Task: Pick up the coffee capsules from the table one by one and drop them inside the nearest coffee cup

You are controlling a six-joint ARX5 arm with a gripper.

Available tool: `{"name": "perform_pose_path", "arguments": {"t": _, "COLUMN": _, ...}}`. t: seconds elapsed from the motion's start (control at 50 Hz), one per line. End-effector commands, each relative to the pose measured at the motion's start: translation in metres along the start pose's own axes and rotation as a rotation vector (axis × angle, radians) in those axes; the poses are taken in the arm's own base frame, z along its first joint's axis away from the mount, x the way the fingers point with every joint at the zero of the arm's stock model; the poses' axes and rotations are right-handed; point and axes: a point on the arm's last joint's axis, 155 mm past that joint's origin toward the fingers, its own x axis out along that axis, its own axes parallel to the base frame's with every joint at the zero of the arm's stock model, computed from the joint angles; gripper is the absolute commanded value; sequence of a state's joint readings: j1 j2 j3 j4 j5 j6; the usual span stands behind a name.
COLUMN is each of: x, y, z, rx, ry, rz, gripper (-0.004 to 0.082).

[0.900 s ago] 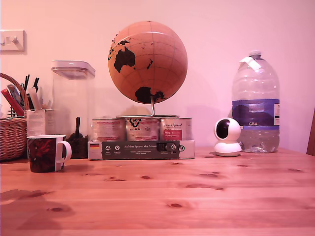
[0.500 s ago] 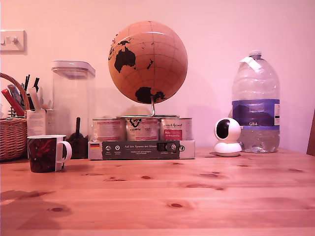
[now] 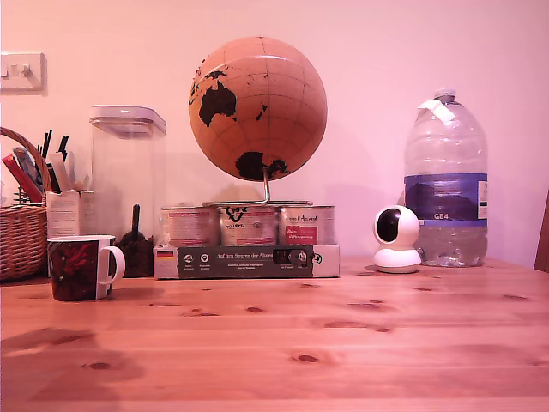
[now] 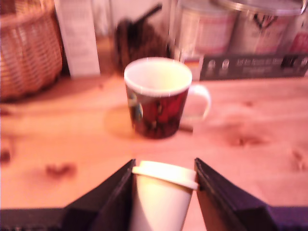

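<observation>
In the wrist view my gripper (image 4: 163, 185) is shut on a cream coffee capsule (image 4: 160, 204), its wide rim uppermost between the two dark fingers (image 4: 111, 202). The capsule hangs above the pine table (image 4: 269, 125), a short way in front of the coffee cup (image 4: 156, 103). The cup is dark with a red-and-black pattern, a white rim and a white handle, and its inside looks empty. In the exterior view the same cup (image 3: 77, 268) stands at the left of the table (image 3: 343, 343). The arm itself is outside that view. No other capsule shows on the table.
A wicker basket (image 3: 19, 240) and a clear canister (image 3: 127, 176) stand behind the cup. Three silver tins (image 3: 247, 225) sit on a dark box (image 3: 247, 260) under a globe (image 3: 257, 107). A white camera (image 3: 396, 239) and a water bottle (image 3: 445, 180) stand at the exterior view's right.
In the exterior view the shadow on the table at lower left has grown darker and spread a little to the right. Nothing else has moved.
</observation>
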State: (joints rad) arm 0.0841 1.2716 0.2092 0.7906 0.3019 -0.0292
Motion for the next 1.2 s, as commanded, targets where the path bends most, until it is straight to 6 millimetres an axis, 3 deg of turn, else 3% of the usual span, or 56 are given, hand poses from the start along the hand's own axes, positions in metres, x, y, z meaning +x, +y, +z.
{"name": "perform_pose_path", "arguments": {"t": 0.0, "x": -0.002, "y": -0.002, "z": 0.0, "rx": 0.001, "ry": -0.011, "rz": 0.002, "gripper": 0.0289}}
{"name": "perform_pose_path", "arguments": {"t": 0.7, "x": 0.013, "y": -0.014, "z": 0.059, "rx": 0.053, "ry": -0.155, "rz": -0.019, "gripper": 0.0289}}
{"name": "perform_pose_path", "arguments": {"t": 1.18, "x": 0.069, "y": -0.016, "z": 0.082, "rx": 0.05, "ry": -0.114, "rz": -0.049, "gripper": 0.0289}}
